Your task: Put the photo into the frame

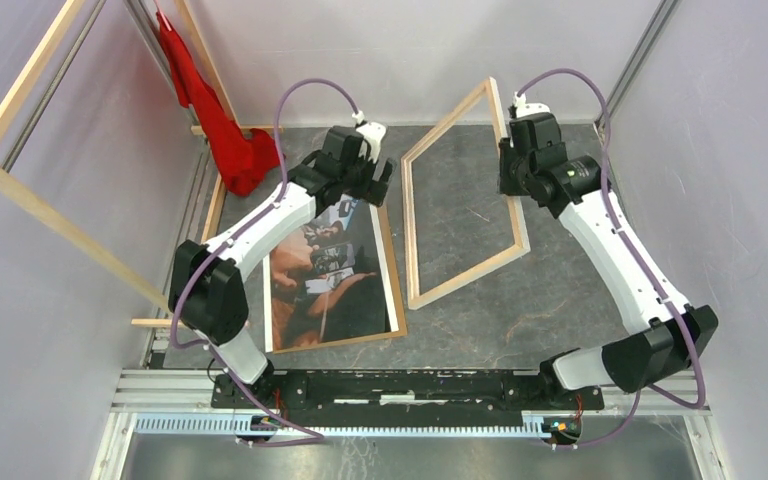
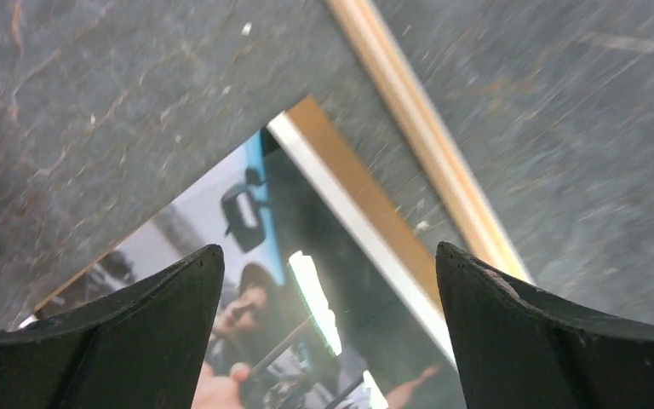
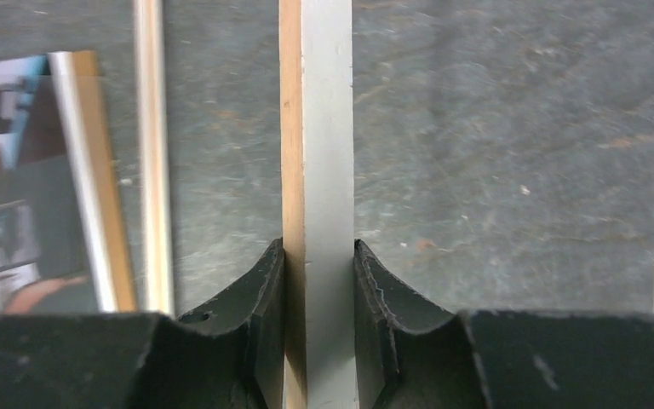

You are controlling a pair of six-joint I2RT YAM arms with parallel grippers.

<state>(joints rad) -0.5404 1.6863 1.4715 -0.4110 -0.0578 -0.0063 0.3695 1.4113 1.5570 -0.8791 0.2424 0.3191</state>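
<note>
Right tool (image 3: 318, 247) is clamped narrowly on one thin rail of the large rectangular picture frame (image 1: 408, 230), a finger pressed against each side of the rail. The rail shows pale natural wood on one edge and white on the face. The grip sits on the frame's right-hand rail, near its middle, and that side looks lifted off the dark grey stone-patterned desk (image 1: 460, 210), which shows bare through the frame's opening. Just left of the frame, the large dark paper photo (image 1: 325, 280) of people and hands lies face up on a plain brown backing board (image 2: 353, 179). A strip of the board shows along the edge nearest the frame. Left tool (image 2: 328, 249) hangs over the photo's far corner beside the frame's left rail, jaws spread wide and holding nothing. Its white arm crosses above the photo's left part. Farther left of the frame, a red cloth (image 1: 215, 120) hangs by the wall, with long pale wooden beams (image 1: 70, 232) beyond.
</note>
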